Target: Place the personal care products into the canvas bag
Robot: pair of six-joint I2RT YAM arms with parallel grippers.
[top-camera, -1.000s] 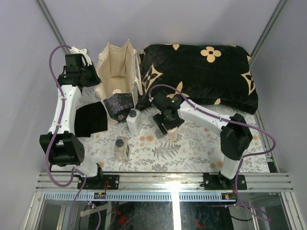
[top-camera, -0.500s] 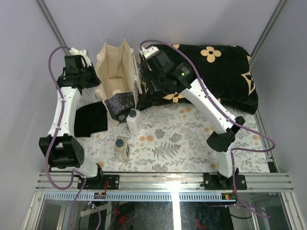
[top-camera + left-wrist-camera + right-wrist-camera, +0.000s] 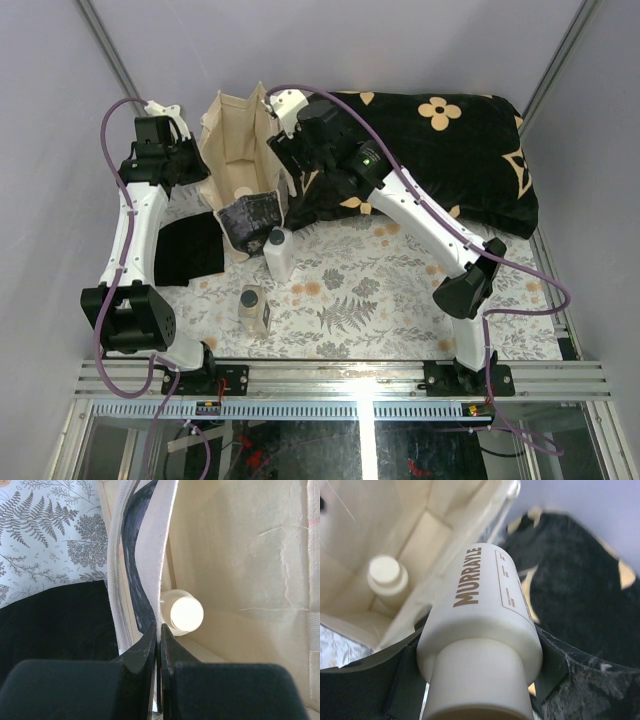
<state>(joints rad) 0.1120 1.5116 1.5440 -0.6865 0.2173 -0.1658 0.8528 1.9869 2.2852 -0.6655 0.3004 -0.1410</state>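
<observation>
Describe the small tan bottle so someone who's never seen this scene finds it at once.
Find the cream canvas bag standing at the back left of the table. In front of it stands a white bottle, and nearer the arm bases, slightly left, the tan bottle. It is shorter, tan and squarish, while its neighbour is taller and white.

left gripper [image 3: 158, 630] pinching bag [image 3: 240, 555], bottle [image 3: 186, 614] inside

Bottle [image 3: 485, 630] now at bag [image 3: 230, 135] rim
</observation>
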